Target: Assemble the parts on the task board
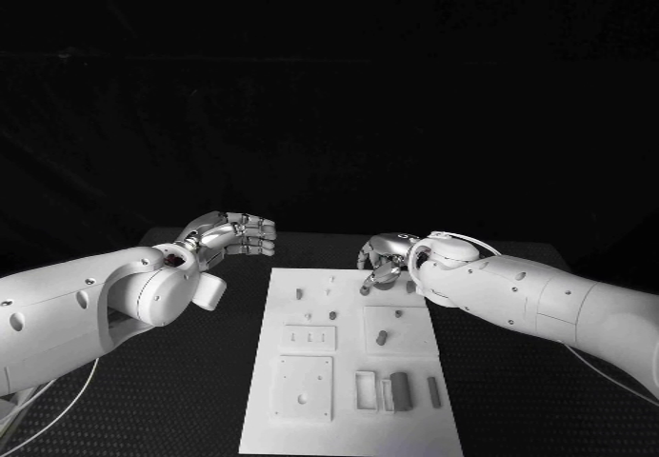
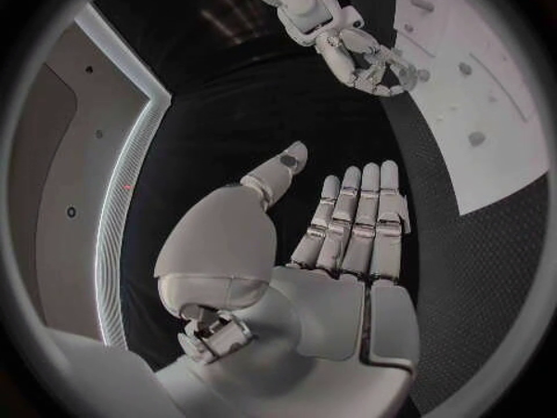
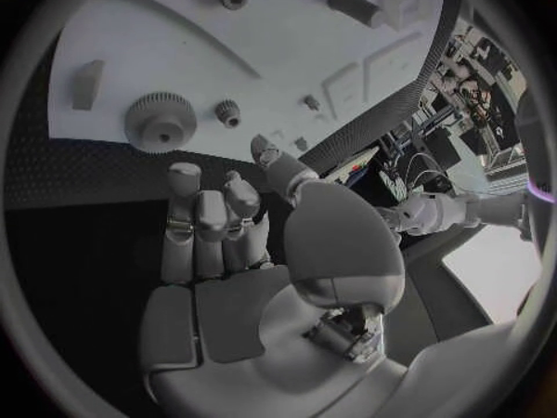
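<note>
Hands hover on either side of the board's far end in the head view: the left hand point(image 1: 233, 234) is raised over the black table point(image 1: 165, 400) beside the far left corner, fingers curled loosely and holding nothing, while the right hand point(image 1: 388, 262) hangs at the far right edge of the white board point(image 1: 350, 428), fingers bent down, with nothing visibly held. The board lies lengthwise in the middle of the table, with small grey parts point(image 1: 400, 390) standing near its close end and little pegs dotted farther up. From the left wrist, the left hand point(image 2: 337, 241) is flat and open, fingers straight and side by side, thumb spread away, above bare table; the board point(image 2: 499, 149) lies off to one side. From the right wrist, the right hand point(image 3: 221, 251) is empty, fingers half bent over the table beside the board's edge, near a large gear point(image 3: 161, 121) and a small gear point(image 3: 227, 112).
</note>
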You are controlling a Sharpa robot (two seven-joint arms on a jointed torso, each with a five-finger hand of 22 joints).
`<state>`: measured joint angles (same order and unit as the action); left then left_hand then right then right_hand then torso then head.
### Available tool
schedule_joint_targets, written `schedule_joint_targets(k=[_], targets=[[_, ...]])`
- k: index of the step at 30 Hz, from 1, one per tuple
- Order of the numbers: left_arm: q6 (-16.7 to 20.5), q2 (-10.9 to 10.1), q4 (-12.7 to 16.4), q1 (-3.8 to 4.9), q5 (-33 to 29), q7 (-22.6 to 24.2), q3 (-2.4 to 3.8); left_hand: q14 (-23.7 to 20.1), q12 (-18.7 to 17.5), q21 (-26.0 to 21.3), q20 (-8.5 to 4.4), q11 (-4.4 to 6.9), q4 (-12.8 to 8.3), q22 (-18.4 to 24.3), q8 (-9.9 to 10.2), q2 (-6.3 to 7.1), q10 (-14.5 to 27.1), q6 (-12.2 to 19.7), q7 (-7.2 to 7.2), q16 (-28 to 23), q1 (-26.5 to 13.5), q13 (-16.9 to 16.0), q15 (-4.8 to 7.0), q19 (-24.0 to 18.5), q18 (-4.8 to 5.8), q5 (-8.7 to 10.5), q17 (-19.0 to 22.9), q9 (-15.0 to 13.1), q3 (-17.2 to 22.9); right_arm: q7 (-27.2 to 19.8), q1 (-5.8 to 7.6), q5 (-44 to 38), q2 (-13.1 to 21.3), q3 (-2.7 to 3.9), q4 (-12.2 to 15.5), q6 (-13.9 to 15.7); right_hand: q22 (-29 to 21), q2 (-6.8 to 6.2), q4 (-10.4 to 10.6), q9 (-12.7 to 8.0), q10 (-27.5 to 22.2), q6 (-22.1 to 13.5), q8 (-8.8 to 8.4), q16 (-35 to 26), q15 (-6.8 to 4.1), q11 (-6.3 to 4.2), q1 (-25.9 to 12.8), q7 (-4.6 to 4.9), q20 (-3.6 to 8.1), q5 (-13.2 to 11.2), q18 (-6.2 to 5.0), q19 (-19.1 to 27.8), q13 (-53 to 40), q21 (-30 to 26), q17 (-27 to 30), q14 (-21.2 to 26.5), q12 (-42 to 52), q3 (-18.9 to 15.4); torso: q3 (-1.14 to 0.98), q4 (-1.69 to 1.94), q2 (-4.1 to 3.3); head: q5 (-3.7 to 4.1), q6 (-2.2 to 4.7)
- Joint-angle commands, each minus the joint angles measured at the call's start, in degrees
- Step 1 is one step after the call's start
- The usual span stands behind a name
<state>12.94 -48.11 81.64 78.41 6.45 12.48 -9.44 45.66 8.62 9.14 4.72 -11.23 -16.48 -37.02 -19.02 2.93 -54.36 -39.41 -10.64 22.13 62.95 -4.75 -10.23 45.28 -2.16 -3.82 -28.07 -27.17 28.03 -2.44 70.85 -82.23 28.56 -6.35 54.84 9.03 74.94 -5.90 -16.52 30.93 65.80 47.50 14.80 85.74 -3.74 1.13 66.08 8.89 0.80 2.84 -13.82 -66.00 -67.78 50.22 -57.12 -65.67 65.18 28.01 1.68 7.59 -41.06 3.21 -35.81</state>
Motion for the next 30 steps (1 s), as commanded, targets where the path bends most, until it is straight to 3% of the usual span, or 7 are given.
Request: schedule_joint_targets(k=[1,15,19,30], targets=[[-1.0,0.3,-0.1,0.19,0.2,0.6,0.05,0.2,-0.2,-0.2,-0.04,0.08,0.1,0.1,0.3,0.32,-0.5,-0.5,-2.43,-0.4,-0.1,0.1,-0.04,0.5,-1.12,0.3,0.0,0.1,-0.3,0.9,-0.61,-3.4,-0.2,0.01,-0.1,-1.0,1.4,0.06,-0.1,0.0,-1.5,-0.1,-0.36,0.5,0.17,1.43,-0.7,0.18,0.21,0.0,-1.18,0.3,-0.1,0.4,-0.5,-0.2,0.5,0.4,0.04,0.13,-0.54,-0.02,-0.03],[-1.3,0.9,-0.9,0.16,0.2,0.6,0.01,0.2,-0.4,-0.3,-0.06,0.05,0.1,0.1,0.4,0.25,-0.5,-0.5,-2.42,-0.5,-0.3,0.2,-0.04,0.5,-1.07,0.32,0.0,0.2,-0.4,1.3,-1.23,-5.0,0.1,0.01,0.0,-1.9,1.4,-0.13,0.0,0.2,-0.4,0.3,-0.31,1.4,0.11,1.35,-1.0,0.09,0.57,0.0,-1.18,-0.2,-0.7,1.4,-2.3,-2.1,2.0,0.7,0.5,0.52,-1.52,0.59,-0.62],[-1.3,0.9,-1.0,0.16,0.1,0.6,0.0,0.2,-0.4,-0.3,-0.07,0.04,0.1,0.2,0.4,0.23,-0.5,-0.5,-2.42,-0.5,-0.3,0.2,-0.04,0.5,-1.07,0.33,0.0,0.2,-0.4,1.3,-1.23,-5.1,0.0,0.01,-0.3,-1.9,1.4,-0.11,0.0,0.2,-0.2,0.5,-0.27,1.6,0.08,1.32,-1.1,0.06,0.63,0.0,-1.18,-0.2,-0.8,1.6,-2.5,-2.3,2.3,0.7,0.61,0.56,-1.81,0.7,-0.52],[-1.4,0.8,-0.8,0.16,0.1,0.6,0.01,0.3,-0.5,-0.4,-0.09,0.03,0.0,0.2,0.5,0.21,-0.5,-0.5,-2.42,-0.6,-0.3,0.2,-0.03,0.6,-1.05,0.34,-0.1,0.2,-0.5,1.4,-1.72,-5.3,-0.5,0.01,-1.2,-2.1,1.3,0.41,0.1,0.3,0.0,0.8,-0.2,1.8,0.02,1.25,-1.5,-0.02,0.73,0.0,-1.18,-0.2,-0.8,1.9,-2.5,-2.5,2.7,1.0,0.56,0.71,-2.43,0.86,-0.4]])
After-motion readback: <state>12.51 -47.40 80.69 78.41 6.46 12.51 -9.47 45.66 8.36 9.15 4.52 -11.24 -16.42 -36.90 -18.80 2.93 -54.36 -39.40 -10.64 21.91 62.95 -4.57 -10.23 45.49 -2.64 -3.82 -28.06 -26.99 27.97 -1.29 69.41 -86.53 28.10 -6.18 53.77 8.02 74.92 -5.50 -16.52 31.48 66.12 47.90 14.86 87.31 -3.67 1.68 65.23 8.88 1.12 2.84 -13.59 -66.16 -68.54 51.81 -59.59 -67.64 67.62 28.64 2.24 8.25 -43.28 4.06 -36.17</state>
